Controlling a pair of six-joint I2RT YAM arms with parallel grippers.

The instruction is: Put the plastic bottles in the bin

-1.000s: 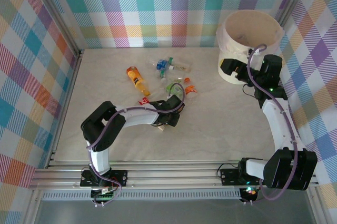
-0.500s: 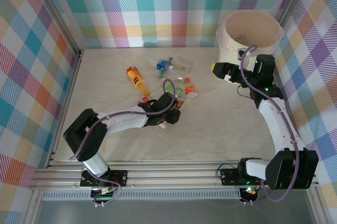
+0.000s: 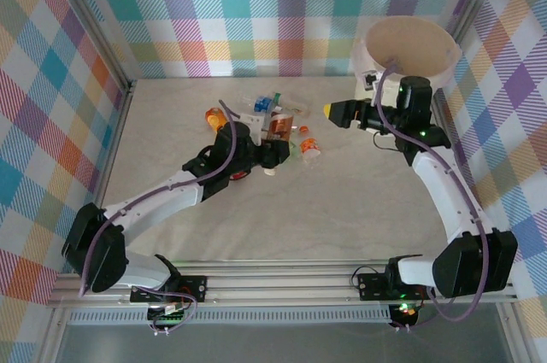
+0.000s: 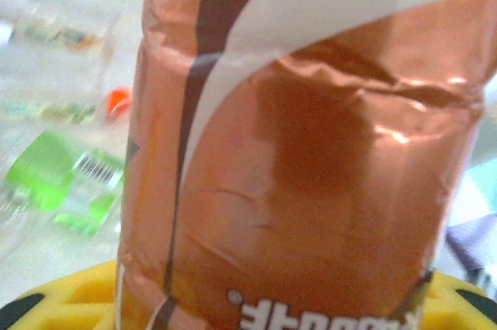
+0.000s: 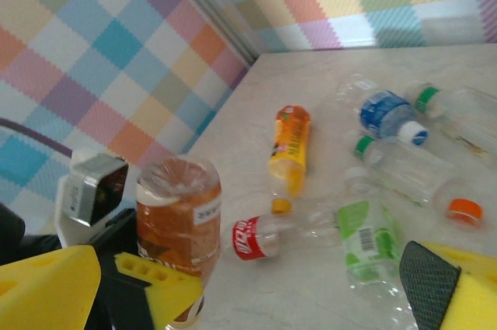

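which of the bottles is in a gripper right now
The copper-brown labelled bottle, held upside down in the left gripper; the other bottles lie loose on the table.

Walls (image 3: 256, 13): pastel plaid in pink, teal, yellow, lilac and white.
Worktop (image 3: 359, 201): pale cream, faintly marbled.
Bin (image 3: 410, 49): cream-white outside, tan inside.
Copper bottle (image 4: 311, 190) in left hand (image 3: 273, 137): glossy copper-orange label, dark brown stripe, white band, white lettering. Pads (image 4: 70, 299) yellow.
Right hand (image 3: 329, 111): yellow fingers (image 5: 46, 291), one with a black face.
Orange bottle (image 5: 289, 140): orange, yellower at the neck.
Blue-label bottle (image 5: 386, 110): clear, white cap.
Green-cap bottle (image 5: 446, 112): clear body.
Green-label bottle (image 5: 359, 237): lime label, white barcode patch.
Red-label bottle (image 5: 252, 238): red label, white script.
Orange cap (image 5: 464, 210): bright orange.
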